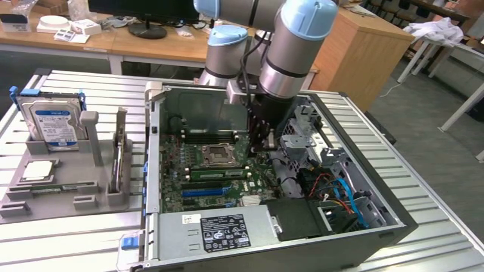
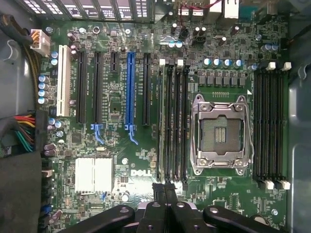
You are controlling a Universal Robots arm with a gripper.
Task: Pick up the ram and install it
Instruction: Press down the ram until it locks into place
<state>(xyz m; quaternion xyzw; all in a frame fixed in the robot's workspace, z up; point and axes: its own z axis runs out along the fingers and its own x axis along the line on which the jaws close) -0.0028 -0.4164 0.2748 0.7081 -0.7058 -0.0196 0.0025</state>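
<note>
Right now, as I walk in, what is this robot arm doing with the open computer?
The arm's black gripper hangs shut inside the open grey metal computer case, above the green motherboard, and seems to hold nothing. The ram, a thin green circuit-board stick, is already in its slot on the motherboard, below the processor socket in the exterior view.

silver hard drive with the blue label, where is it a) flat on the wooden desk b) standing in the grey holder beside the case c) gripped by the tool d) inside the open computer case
b: the silver hard drive with the blue label stands upright in the grey holder, on the exterior view's left of the open computer case.
</note>
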